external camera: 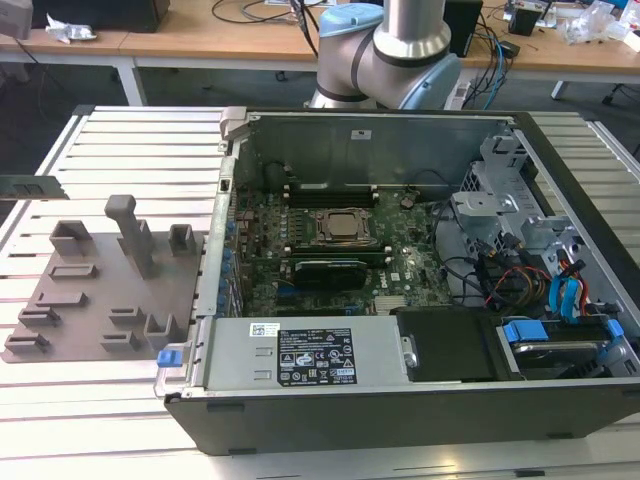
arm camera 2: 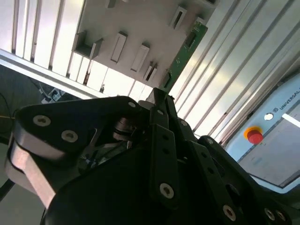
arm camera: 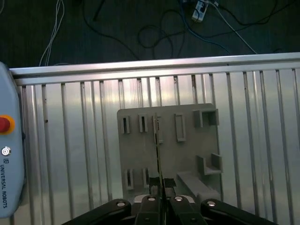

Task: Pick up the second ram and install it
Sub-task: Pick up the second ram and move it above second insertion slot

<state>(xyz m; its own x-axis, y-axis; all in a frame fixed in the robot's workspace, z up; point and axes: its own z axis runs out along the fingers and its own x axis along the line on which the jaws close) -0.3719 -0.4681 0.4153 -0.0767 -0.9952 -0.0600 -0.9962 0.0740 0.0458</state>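
The holder plate (arm camera: 187, 150) is matt plastic, the table (arm camera: 70, 140) shiny ribbed metal, the fingers (arm camera 2: 161, 136) matt black.

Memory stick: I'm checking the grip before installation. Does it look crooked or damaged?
Nothing stands out. The memory stick is clamped around its middle by the gripper and runs straight out over the grey holder plate, with no visible bend or break.

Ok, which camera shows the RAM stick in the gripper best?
The second wrist view: the second ram shows its flat green face, running out from the gripper. The first wrist view has it edge-on, a thin line over the grey holder plate.
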